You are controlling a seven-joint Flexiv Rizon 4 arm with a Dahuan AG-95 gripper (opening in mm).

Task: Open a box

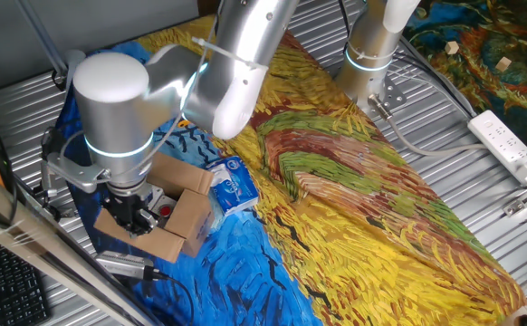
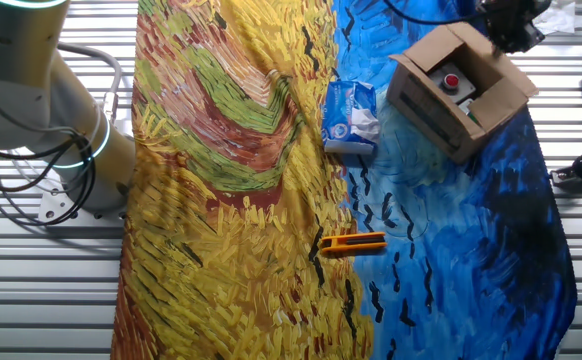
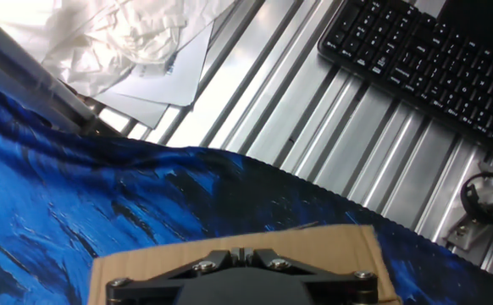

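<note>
The brown cardboard box (image 1: 184, 215) sits on the blue part of the painted cloth with its flaps spread open. A red-topped item (image 1: 166, 209) lies inside. In the other fixed view the box (image 2: 461, 95) is at the top right. My gripper (image 1: 133, 215) is at the box's outer flap, near the table edge, and also shows in the other fixed view (image 2: 512, 30). In the hand view the gripper (image 3: 240, 252) has its fingers closed together, directly over the flat cardboard flap (image 3: 340, 250). I see nothing between the fingers.
A blue-and-white soft packet (image 2: 349, 115) lies beside the box. An orange tool (image 2: 353, 243) lies on the cloth. A black keyboard (image 3: 433, 59) and crumpled white paper (image 3: 136, 38) lie beyond the cloth edge. A second arm's base (image 1: 372, 54) and a power strip (image 1: 512, 145) are farther off.
</note>
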